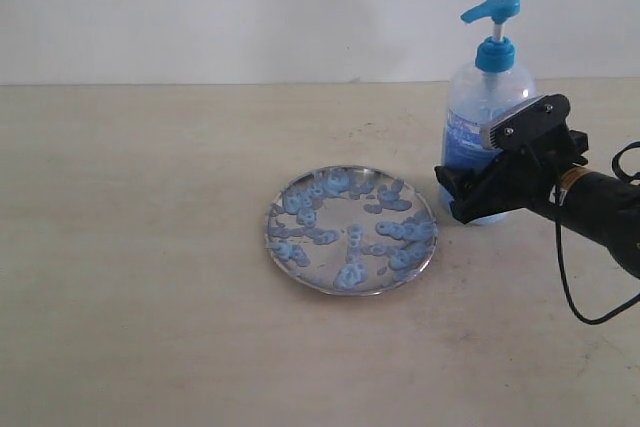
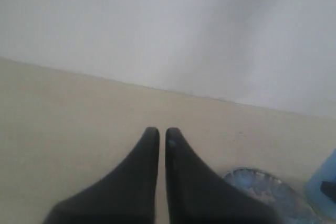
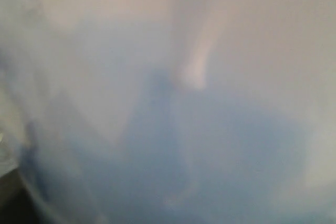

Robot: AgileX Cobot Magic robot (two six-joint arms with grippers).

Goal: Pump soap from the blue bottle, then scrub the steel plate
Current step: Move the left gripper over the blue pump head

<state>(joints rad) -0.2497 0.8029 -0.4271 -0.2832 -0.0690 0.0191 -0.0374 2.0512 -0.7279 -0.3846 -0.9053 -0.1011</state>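
Sitting low at blue bottle (image 1: 480, 97), right gripper (image 1: 450, 194) looks placed to steady it for pumping; clamped or not, can't tell, wrist cam all blur. Left gripper (image 2: 162, 132) nearly closed, empty. Steel plate (image 1: 352, 292) just beside bottle, soap (image 1: 335, 184) blobs across it.

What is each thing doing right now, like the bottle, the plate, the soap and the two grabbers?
blue bottle: upright on the table, pump head up, partly full.
steel plate: lying flat, dotted with soap.
soap: pale blue blobs scattered on the steel plate.
left gripper: shut, holding nothing.
right gripper: at the blue bottle's lower body; grip unclear.
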